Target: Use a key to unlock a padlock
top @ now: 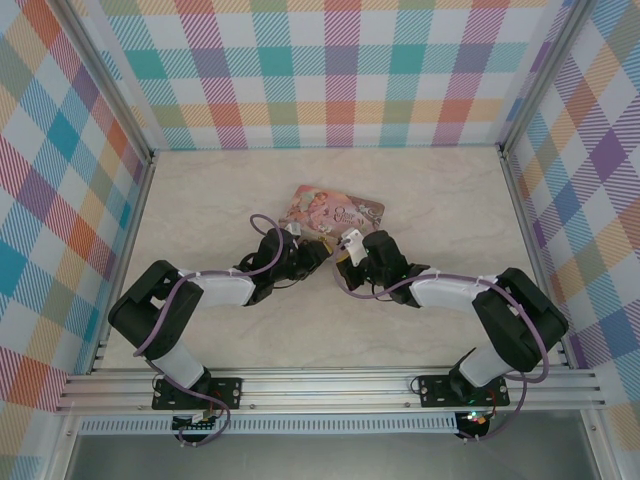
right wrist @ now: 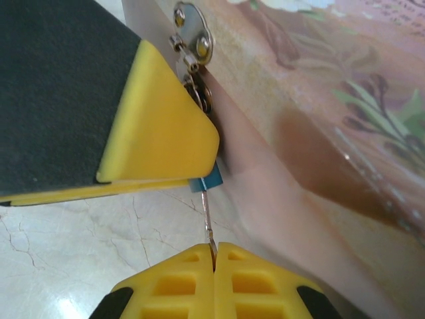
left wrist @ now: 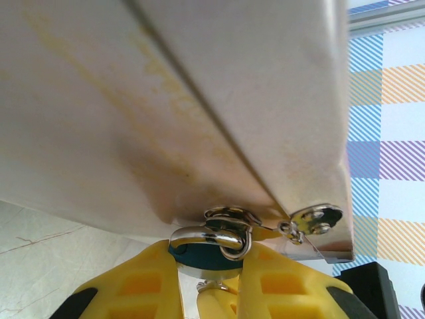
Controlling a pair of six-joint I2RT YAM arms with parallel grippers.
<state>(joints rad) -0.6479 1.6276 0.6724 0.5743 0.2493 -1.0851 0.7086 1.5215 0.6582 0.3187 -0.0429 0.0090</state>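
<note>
— The padlock [left wrist: 199,256]: where is it found in the left wrist view?
— Its blue body is pinched between the yellow fingers [left wrist: 133,292] of the left gripper [left wrist: 211,264], whose jaws are closed onto it. The silvery shackle [left wrist: 214,234] is curved over the top and lies against a small metal loop [left wrist: 227,214] on the edge of the pink tin [left wrist: 199,100], beside a riveted hasp [left wrist: 316,218]. Whether the loop is threaded cannot be told.
— And what is shown by the right wrist camera?
— The key [right wrist: 207,212] is held by its near end in the right gripper [right wrist: 214,256], whose jaws are pressed together on it with no gap. The slim shaft reaches up to the underside of the blue body, which is tucked just under a finger [right wrist: 159,133] of the left gripper. The flowered lid of the tin is seen at the right, and the marbled table [right wrist: 66,246] below.
— What is made out from the top external view?
— Both arms are bent inward, and the two grippers are set tip to tip at the near edge of the tin, around the middle of the table.
</note>
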